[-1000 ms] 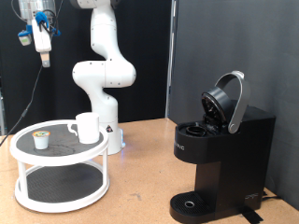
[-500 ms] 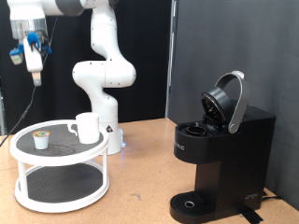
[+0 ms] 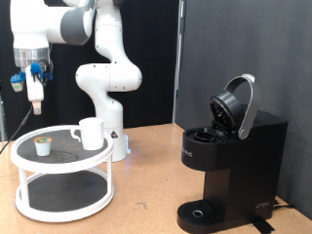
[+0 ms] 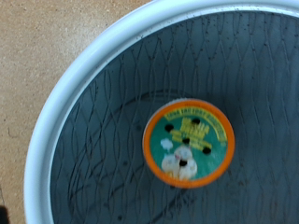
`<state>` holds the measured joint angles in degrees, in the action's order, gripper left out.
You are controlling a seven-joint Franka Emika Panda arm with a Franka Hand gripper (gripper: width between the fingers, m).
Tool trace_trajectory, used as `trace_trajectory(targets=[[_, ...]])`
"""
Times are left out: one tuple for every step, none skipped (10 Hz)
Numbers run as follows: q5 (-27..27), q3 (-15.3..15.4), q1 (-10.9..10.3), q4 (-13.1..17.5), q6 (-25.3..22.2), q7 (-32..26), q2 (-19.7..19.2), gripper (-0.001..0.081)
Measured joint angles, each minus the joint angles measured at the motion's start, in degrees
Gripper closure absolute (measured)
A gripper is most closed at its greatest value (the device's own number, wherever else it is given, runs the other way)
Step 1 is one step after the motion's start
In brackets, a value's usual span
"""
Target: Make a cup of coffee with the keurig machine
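Your gripper (image 3: 35, 97) hangs in the air above the round white stand (image 3: 60, 180), right over the little pod (image 3: 42, 146). Its fingers are open. The pod has an orange rim and a green and yellow top. The smooth white cup (image 3: 91, 133) sits on the stand's dark mesh shelf near the pod. The boxy black coffee machine (image 3: 230, 161) stands well apart at the exterior view's right, its round lid tipped up.
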<state>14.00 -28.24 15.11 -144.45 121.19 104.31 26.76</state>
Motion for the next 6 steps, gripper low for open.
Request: trace_trajectory(targets=[[0.21, -0.25, 0.28, -1.47, 2.39, 0.23, -0.16, 0.0072], [0.26, -0.42, 0.5, -2.73, 4.32, 0.37, -0.36, 0.0072], [0.27, -0.47, 0.65, -3.47, 5.69, 0.45, -0.78, 0.0072], [0.27, -0.52, 0.7, -4.07, 6.83, 0.58, -1.37, 0.0072], [0.27, -0.56, 0.71, -4.65, 7.91, 0.62, -1.92, 0.0072], [0.27, -0.64, 0.75, -5.07, 8.83, 0.62, -2.52, 0.0072]])
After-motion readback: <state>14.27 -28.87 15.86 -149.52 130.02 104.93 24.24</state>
